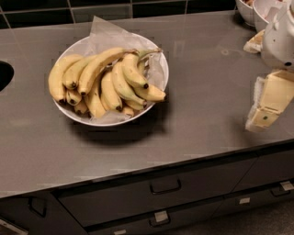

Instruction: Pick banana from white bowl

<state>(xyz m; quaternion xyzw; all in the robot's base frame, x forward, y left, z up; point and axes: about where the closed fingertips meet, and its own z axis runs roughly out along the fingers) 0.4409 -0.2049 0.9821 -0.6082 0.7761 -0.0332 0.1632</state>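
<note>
The white bowl [73, 49] is wide, shallow and lined with crinkled translucent paper. It sits on the grey counter left of centre. It holds a bunch of several yellow bananas [108, 80], stems pointing to the upper right. My gripper [258, 120], beige with a white arm housing above it, hangs over the counter's right end. It points down and to the left, well to the right of the bowl and apart from it. It holds nothing that I can see.
The grey counter [202, 92] has drawers with handles [164, 187] below its front edge. Smaller white bowls [257, 9] stand at the back right corner. A dark sink opening [3, 75] is at the far left. Dark tiles line the back wall.
</note>
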